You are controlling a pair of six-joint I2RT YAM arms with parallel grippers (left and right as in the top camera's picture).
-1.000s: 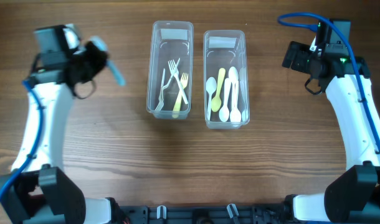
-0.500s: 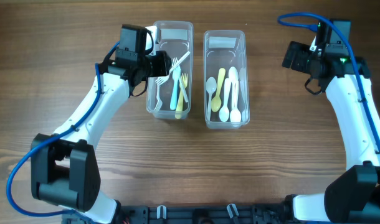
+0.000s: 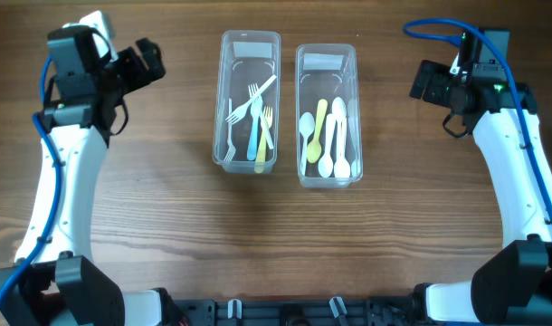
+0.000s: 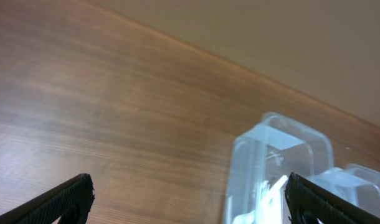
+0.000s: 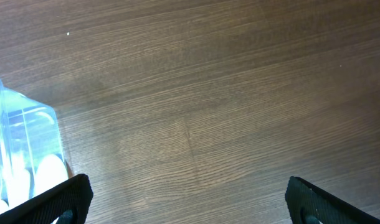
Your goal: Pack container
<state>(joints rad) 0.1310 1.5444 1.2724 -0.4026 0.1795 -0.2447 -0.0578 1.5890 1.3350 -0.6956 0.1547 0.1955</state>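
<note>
The right gripper (image 5: 189,205) hangs with its two black fingertips (image 5: 62,199) spread wide above the wooden table (image 5: 196,93), while a clear container (image 5: 25,146) holding white spoons (image 5: 43,171) sits at the left edge.

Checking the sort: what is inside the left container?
The left container holds white forks, a light blue fork and a yellow fork. They cross, so the white count and anything beneath are hidden.

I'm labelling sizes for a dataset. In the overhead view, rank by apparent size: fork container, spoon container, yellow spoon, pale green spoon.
Largest: the fork container and the spoon container, which look alike, so I won't rank them against each other.
Next: the yellow spoon.
Smallest: the pale green spoon.
</note>
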